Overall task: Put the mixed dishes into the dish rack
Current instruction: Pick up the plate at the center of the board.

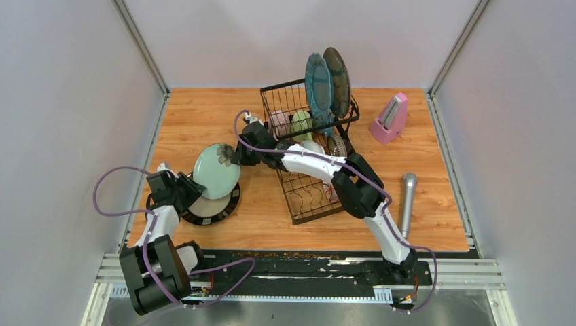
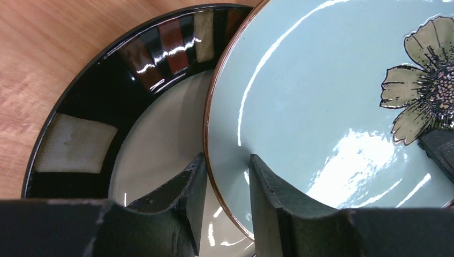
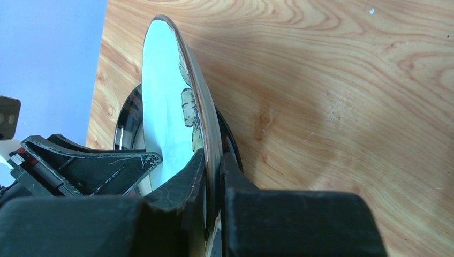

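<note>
Dish rack [image 1: 299, 197] holding two upright plates [image 1: 319, 85], pink mug [image 1: 279, 122], green mug [image 1: 301, 125], flowered plate [image 1: 216, 170] left of rack, right claw [image 3: 214, 160] clamped on its rim, left claw [image 2: 225, 167] astride rim, grip unclear

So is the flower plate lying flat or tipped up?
Tipped up. The flower plate leans over the striped plate, its rim pinched by the right gripper; the right wrist view shows it edge-on.

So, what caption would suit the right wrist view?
Right end effector clamped on the rim of the pale flowered plate.
</note>
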Robot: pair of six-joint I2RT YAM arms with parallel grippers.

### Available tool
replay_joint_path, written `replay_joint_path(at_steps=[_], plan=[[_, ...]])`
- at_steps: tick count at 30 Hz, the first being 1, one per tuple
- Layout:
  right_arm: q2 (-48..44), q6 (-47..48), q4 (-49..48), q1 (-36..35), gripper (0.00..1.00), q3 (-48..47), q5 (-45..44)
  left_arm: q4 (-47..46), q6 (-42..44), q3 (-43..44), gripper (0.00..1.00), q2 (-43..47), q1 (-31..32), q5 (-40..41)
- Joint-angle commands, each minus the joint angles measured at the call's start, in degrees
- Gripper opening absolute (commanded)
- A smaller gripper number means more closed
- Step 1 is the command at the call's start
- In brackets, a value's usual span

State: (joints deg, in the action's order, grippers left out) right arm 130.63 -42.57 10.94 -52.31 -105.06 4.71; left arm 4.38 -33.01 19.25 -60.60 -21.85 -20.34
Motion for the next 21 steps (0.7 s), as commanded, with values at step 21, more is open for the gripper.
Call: replay_joint_path(at_steps=[21], plan=[[-17.1, 20.4, 0.8, -8.0, 0.00, 3.7, -20.7, 12.5, -3.5, 3.6, 0.76, 19.6, 1.4, -2.4]])
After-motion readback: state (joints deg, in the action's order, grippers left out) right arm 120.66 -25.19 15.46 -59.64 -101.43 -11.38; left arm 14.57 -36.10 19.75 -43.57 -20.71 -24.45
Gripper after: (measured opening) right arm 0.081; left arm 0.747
